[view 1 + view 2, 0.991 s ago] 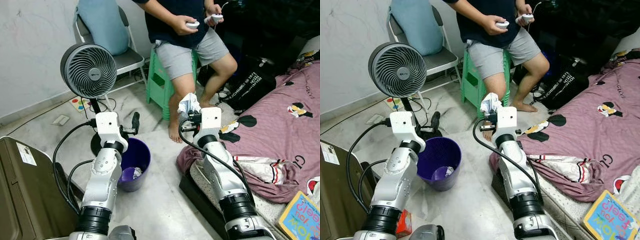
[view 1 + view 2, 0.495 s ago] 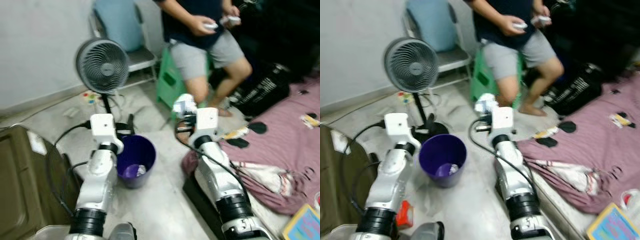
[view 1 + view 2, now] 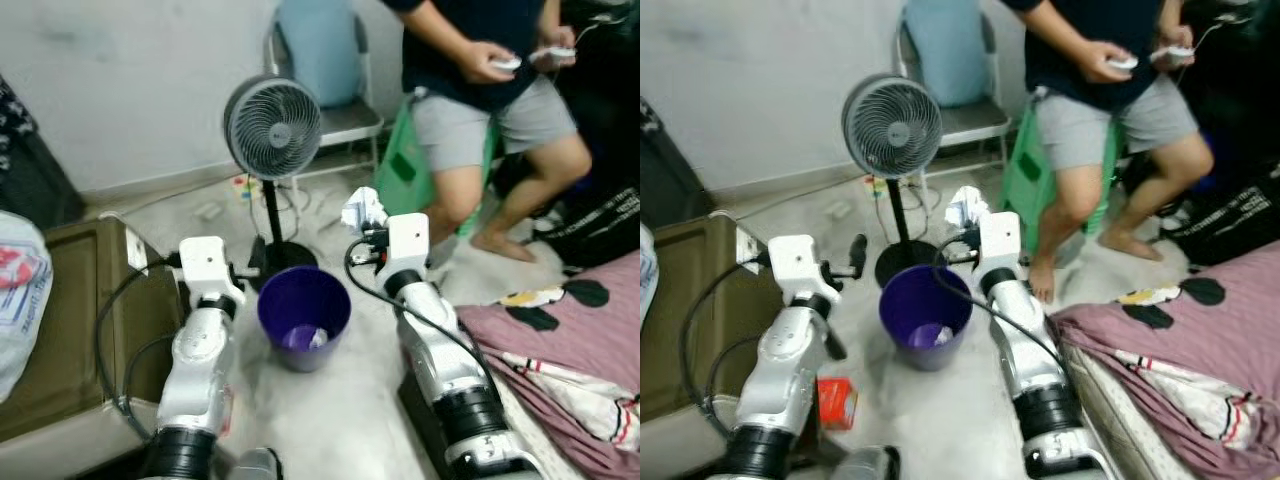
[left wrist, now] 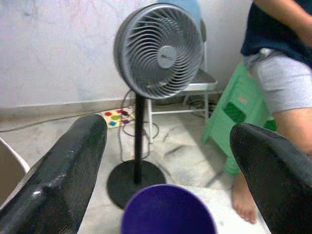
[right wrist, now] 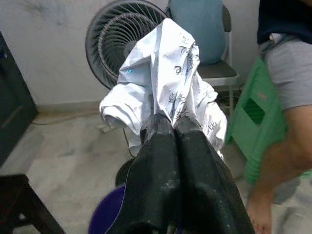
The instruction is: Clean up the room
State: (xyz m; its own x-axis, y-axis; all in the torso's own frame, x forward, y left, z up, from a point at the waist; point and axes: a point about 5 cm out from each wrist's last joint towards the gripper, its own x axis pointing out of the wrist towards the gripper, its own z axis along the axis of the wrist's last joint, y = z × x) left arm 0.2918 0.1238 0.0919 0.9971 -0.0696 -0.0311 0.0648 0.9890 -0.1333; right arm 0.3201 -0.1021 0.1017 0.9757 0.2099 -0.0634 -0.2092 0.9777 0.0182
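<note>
Right gripper (image 5: 173, 127) pinched tight on crumpled white paper (image 5: 163, 78), held at frame centre of the left eye view, above and just right of the purple bin (image 3: 304, 312). Left gripper (image 4: 165, 161) spread wide, holding nothing, left of the bin. Grey fan (image 3: 272, 127) behind; seated person (image 3: 480, 90) upper right.
</note>
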